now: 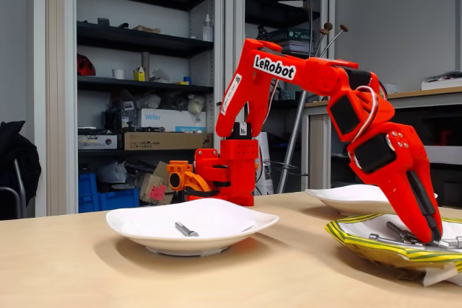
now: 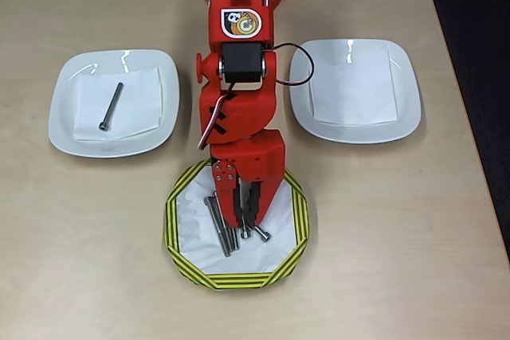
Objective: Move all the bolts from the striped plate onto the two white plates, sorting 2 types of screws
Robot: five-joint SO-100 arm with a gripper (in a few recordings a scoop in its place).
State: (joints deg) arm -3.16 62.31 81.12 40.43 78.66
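The end effector sits low among the bolts on the striped plate, fingers narrow; whether it grips one, I cannot tell. Bolts look stiff, smooth, likely slippery; mid-shank seems the best hold.

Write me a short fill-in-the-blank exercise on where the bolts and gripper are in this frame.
1. The gripper reaches down into the ___ plate.
2. The left white plate in the overhead view holds ___ long bolt.
3. The right white plate in that view holds ___ bolts.

Missing words: striped; one; no
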